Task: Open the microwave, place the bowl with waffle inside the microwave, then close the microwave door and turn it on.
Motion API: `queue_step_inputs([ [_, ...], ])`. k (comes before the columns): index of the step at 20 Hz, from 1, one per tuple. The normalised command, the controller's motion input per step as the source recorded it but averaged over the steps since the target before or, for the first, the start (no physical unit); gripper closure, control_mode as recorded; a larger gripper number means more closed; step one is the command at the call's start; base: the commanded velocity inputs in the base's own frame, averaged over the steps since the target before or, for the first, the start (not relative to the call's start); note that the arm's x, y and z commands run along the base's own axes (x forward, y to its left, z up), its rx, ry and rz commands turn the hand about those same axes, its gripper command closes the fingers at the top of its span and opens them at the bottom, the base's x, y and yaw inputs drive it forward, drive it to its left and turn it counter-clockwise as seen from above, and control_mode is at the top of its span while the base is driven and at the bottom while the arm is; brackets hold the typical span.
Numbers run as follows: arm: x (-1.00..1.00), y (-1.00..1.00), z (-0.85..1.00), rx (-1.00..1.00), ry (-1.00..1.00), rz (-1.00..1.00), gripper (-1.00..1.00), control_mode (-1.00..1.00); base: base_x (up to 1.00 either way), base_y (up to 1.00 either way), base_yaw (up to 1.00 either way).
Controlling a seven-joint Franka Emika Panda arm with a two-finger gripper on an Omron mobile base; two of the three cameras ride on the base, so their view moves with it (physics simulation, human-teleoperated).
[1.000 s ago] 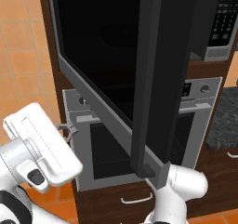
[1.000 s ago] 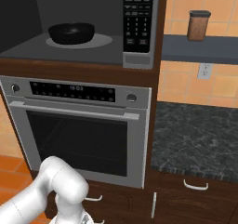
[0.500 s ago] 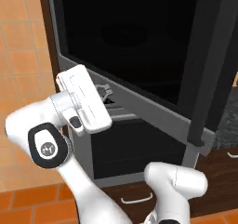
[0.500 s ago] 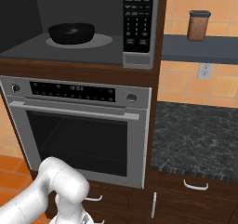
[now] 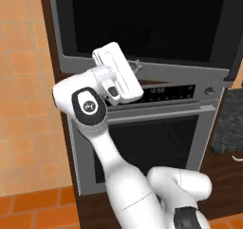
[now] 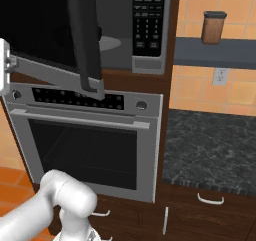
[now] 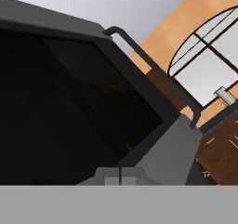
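Microwave door (image 6: 35,25) partly swung out from the front of the microwave (image 6: 150,60), hinged on the side away from the keypad (image 6: 147,15), with the black glass facing the left base view (image 5: 142,19) almost square on. Tall black bar handle (image 6: 86,40) at the free edge, standing forward of the cavity in the right base view and running as a thin dark rail across the hand view (image 7: 148,65). Behind that handle, a slice of the lit grey cavity with a pale round turntable (image 6: 112,44); anything on it hidden by the door. Gripper (image 5: 137,66) up against the grey metal strip along the bottom of the door, hand tilted, tips toward the glass; seen close from the hand view (image 7: 119,176) with both tips drawn together, only a thin seam between them, nothing held. Dark glass (image 7: 56,116) directly ahead of those tips. Just below the microwave, the silver oven (image 6: 85,140) with its display strip, knobs and horizontal handle, door closed. To the right of the oven, a dark speckled counter (image 6: 210,145) over brown drawers. Above the counter, a grey shelf (image 6: 215,52) bearing a brown canister (image 6: 213,27), and a wall outlet (image 6: 220,76) on the orange tiles beneath the shelf.
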Motion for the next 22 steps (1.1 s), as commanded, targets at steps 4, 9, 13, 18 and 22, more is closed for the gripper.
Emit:
queue_step_inputs([
  [4, 0.15, -0.42, 0.49, 0.01, 0.02, 0.52, 1.0, -1.0, 0.0, 0.0, 0.0],
  [9, 0.79, -0.08, 0.04, -0.01, 0.42, 0.58, 1.0, -1.0, 0.0, 0.0, 0.0],
  [13, 1.0, 0.0, -0.01, 0.0, 0.47, 0.55, 1.0, -1.0, 0.0, 0.0, 0.0],
  [18, 1.0, 0.0, -0.13, 0.06, 0.38, 0.52, 1.0, -1.0, 0.0, 0.0, 0.0],
  [22, 1.0, 0.0, -0.47, 0.09, 0.26, 0.5, 1.0, -1.0, 0.0, 0.0, 0.0],
])
